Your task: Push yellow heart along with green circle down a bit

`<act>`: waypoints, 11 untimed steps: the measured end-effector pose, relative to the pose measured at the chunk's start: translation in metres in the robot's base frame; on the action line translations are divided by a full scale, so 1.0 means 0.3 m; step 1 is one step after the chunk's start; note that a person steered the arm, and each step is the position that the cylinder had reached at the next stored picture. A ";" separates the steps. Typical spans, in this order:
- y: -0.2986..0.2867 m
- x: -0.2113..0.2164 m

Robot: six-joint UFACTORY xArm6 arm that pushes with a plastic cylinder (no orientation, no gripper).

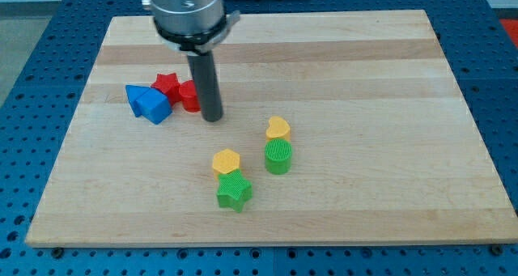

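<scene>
The yellow heart [278, 128] sits right of frame centre, touching the green circle [278, 156] below it. The tip [212, 116], a bare rod holding nothing, stands well apart at upper left beside a red block [189, 96]. The push looks not yet begun.

wooden board [388, 195], yellow heart [278, 128], green circle [278, 155], other blocks scattered

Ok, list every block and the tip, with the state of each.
Tip: on the board, beside the red blocks, well apart from the yellow heart.
Yellow heart: touching the green circle, above it.
Green circle: upright.
Yellow hexagon: against the green star.
Green star: lowest block.
Red star, red block, blue blocks: clustered together.
</scene>
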State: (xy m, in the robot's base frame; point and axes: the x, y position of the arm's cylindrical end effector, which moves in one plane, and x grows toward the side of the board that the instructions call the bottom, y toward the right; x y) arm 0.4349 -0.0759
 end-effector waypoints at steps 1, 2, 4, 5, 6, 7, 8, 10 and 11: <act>0.137 0.000; 0.258 -0.008; 0.302 0.080; 0.300 0.124; 0.300 0.160; 0.300 0.192; 0.300 0.227; 0.300 0.250; 0.305 0.242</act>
